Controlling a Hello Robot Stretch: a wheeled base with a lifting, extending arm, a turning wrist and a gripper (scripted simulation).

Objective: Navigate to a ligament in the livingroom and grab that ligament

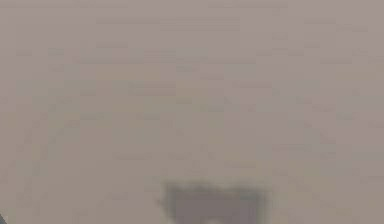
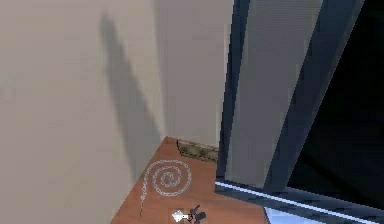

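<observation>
A thin whitish cord wound into a flat spiral (image 2: 168,180) lies on a brown wooden surface (image 2: 135,205) at the bottom of the arm side view, close to a corner of beige walls. A loose end of it trails toward the lower left. Just below it, near the picture's bottom edge, lies a small white and dark object (image 2: 187,214) that I cannot identify.
A beige wall (image 1: 190,90) stands close ahead in the forward view. In the arm side view a tall grey panel in a dark blue frame (image 2: 275,90) rises at the right, with black behind it. A small mottled brown-green thing (image 2: 200,151) sits at the wooden surface's far edge.
</observation>
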